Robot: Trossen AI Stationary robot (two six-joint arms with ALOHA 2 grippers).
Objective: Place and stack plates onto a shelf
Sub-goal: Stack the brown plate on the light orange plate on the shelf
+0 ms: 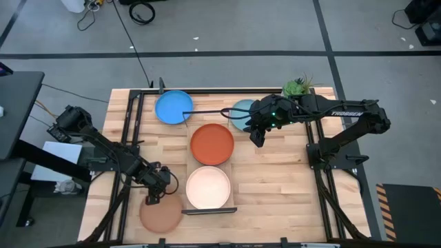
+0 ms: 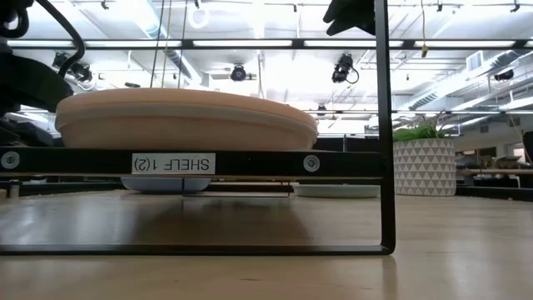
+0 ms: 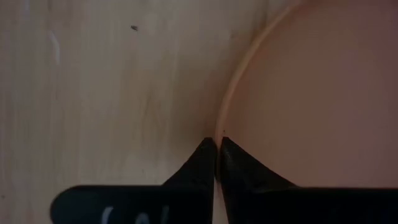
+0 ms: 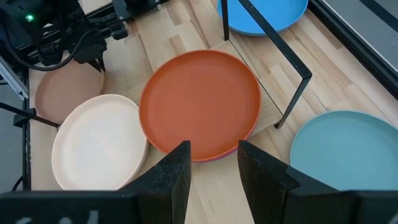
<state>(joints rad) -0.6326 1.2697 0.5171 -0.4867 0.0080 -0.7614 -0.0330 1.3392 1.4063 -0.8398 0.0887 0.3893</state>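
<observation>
The shelf (image 1: 236, 165) runs down the table's middle from far to near. An orange plate (image 1: 212, 143) and a cream plate (image 1: 208, 187) lie on it. In the right wrist view a magenta rim (image 4: 227, 157) shows under the orange plate (image 4: 202, 102). A bright blue plate (image 1: 173, 107) and a light blue plate (image 1: 241, 110) lie flat on the table at the far side. A pinkish-tan plate (image 1: 160, 215) lies near the table's near-left corner. My left gripper (image 1: 152, 198) is shut at its far rim. My right gripper (image 1: 256, 138) hangs open to the right of the orange plate. My left gripper pinches the pinkish-tan plate's rim (image 3: 219, 127) on its far side, one finger over the plate's inside and one over the table outside it. The fingers come from above, pointing down. Whether the plate is raised off the table I cannot tell.
A white patterned plant pot (image 1: 298, 87) stands at the far edge behind my right arm and shows in the low view (image 2: 425, 167). The shelf's black wire frames (image 4: 273, 50) stand up at its ends. Bare wood lies right of the shelf (image 1: 275, 186).
</observation>
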